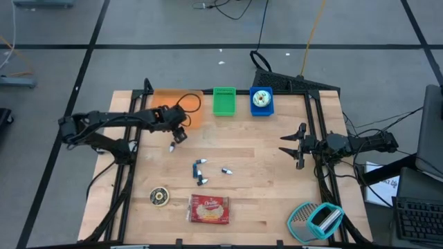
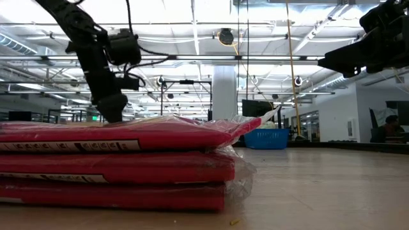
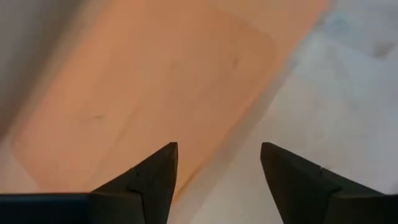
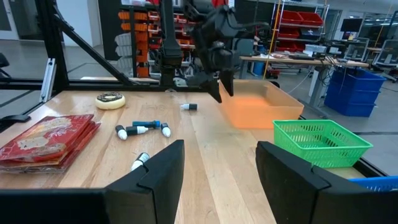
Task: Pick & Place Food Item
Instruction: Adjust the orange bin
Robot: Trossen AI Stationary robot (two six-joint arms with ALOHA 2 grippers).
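Observation:
A red food packet [image 1: 210, 209] lies flat near the table's front edge and fills the low view's foreground [image 2: 115, 166]. Left of it lies a round brown-and-cream pastry [image 1: 160, 197]. Another round food item sits in the blue basket [image 1: 261, 101] at the far edge. My left gripper [image 1: 178, 135] stands open, slanting down, just in front of the orange bin [image 1: 178, 107]; between its fingers [image 3: 217, 146] the left wrist view shows only the bin's edge and the table. My right gripper [image 1: 291, 146] waits open and level at the table's right side.
A green basket [image 1: 224, 100] stands between the orange bin and the blue basket. Small white-capped pieces [image 1: 200, 173] lie mid-table, one more [image 1: 172, 146] just under my left gripper. A teal and white object [image 1: 317, 221] sits at the front right corner.

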